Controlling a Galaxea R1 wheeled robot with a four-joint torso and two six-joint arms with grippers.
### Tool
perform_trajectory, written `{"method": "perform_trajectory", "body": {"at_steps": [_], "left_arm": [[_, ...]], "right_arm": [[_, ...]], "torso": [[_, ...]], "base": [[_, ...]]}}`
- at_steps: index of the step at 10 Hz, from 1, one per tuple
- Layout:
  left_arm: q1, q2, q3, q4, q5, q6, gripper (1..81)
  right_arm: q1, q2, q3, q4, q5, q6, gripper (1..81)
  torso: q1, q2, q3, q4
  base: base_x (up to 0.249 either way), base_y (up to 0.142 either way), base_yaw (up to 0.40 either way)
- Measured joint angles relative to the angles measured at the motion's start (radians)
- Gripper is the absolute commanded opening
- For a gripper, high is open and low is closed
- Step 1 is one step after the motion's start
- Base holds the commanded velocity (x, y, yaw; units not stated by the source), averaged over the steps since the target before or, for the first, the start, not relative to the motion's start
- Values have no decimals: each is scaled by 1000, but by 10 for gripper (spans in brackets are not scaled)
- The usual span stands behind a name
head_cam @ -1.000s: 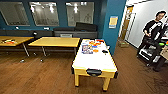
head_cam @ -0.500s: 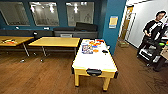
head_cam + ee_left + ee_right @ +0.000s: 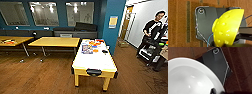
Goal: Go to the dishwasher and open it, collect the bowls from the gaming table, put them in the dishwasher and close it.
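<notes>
Filling much of the left wrist view, a bright yellow dimpled plastic bowl (image 3: 228, 27) sits close against the camera above brown wood-plank floor (image 3: 179, 25); it looks carried at the left pincer, though whether that pincer is apart or clamped on it cannot be told. In the right wrist view a glossy white round bowl (image 3: 189, 79) lies just as close over darker floor, and the right pincer's state cannot be told either.

From the head view, the nearest thing is the gaming table with a glossy white top and yellow rim and legs (image 3: 94, 61), standing on the wood floor a little right of centre, one short end toward the robot with a dark oval fitting in it. On the far half of its tabletop lie a flat colourful game box (image 3: 87, 49), several small orange pieces (image 3: 94, 45) that are too blurred to tell apart, and a small black round object (image 3: 105, 51) near the right edge.

Just beyond, touching or nearly touching the far left corner, stands a plain yellow-wood table (image 3: 55, 41), with a second one (image 3: 13, 40) further left. Well off to the right a person in a dark top (image 3: 152, 30) stands at a control rig. At the back, a dark teal wall (image 3: 113, 15) carries large windows.
</notes>
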Motion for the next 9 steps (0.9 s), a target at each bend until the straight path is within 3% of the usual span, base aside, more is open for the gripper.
{"method": "perform_trajectory", "body": {"at_steps": [5,9], "left_arm": [[-11,53,-87,0,5,0,10],[2,74,-98,1,7,0,10]], "right_arm": [[-16,5,-7,-1,-4,0,10],[-13,7,-12,-1,1,0,10]], "torso": [[0,0,0,0],[0,0,0,0]], "base": [[0,0,-400],[0,0,-400]]}}
